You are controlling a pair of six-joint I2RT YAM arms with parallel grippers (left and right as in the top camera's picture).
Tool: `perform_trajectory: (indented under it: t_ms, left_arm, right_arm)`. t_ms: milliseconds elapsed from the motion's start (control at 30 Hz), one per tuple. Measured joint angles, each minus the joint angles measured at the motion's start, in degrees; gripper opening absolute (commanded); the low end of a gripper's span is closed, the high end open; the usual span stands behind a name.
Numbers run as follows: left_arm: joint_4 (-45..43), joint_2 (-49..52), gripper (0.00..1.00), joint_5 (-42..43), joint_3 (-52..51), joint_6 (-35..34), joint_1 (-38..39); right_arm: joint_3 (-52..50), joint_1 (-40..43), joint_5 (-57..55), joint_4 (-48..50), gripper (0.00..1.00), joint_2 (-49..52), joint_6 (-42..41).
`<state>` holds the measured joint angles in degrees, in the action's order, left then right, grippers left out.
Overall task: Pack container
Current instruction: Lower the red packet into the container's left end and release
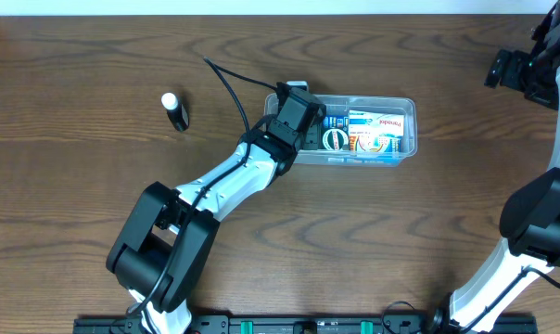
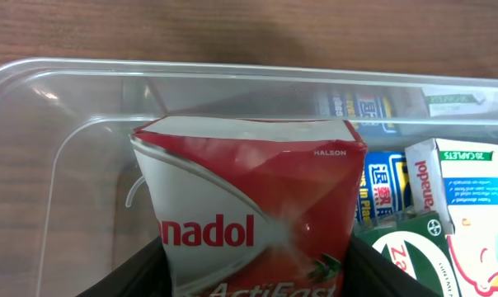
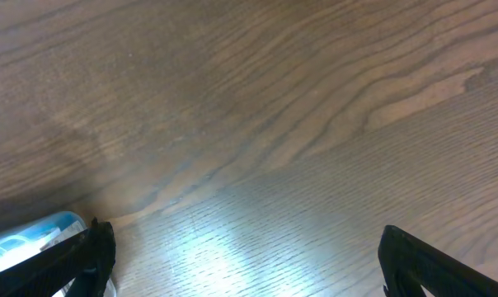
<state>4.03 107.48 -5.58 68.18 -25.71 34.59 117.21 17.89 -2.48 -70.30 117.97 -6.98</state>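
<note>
Left tool [image 2: 257, 279]: clamped on red box [image 2: 249, 198], held inside the container [image 1: 405, 100] at its left end, apparently the free slot beside packed boxes [image 1: 373, 130]. Container: middle of table [image 1: 76, 232], nearer far edge. Right tool [image 3: 249, 264]: wide, empty, by far right corner, likely keeping clear.

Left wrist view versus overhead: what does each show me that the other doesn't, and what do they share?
Only the left wrist view: a red Panadol box between the left gripper's fingers, down inside the container at its left end; overhead, the arm hides it. Only the overhead view: a white-capped black bottle on the table left of the container, and the right gripper far off at the right edge. Both: the clear container and the medicine boxes packed in its right part.
</note>
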Motion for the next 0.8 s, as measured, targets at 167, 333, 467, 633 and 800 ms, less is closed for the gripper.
perform_trajectory:
  t_ms: [167,333,467,633,800]
  left_arm:
    - [0.0,0.0,0.58,0.0,0.0,0.0,0.1]
    - [0.8,0.0,0.58,0.0,0.0,0.0,0.2]
    - [2.2,0.0,0.58,0.0,0.0,0.0,0.6]
    - [2.3,0.0,0.59,0.0,0.0,0.0,1.9]
    - [2.2,0.0,0.77,0.0,0.0,-0.1,2.1]
  right_arm:
    - [0.0,0.0,0.0,0.0,0.99,0.0,0.0]
    - [0.0,0.0,0.0,0.0,0.99,0.0,0.0]
    - [0.0,0.0,0.0,0.0,0.99,0.0,0.0]
    - [0.0,0.0,0.0,0.0,0.99,0.0,0.0]
    - [0.0,0.0,0.0,0.0,0.99,0.0,0.0]
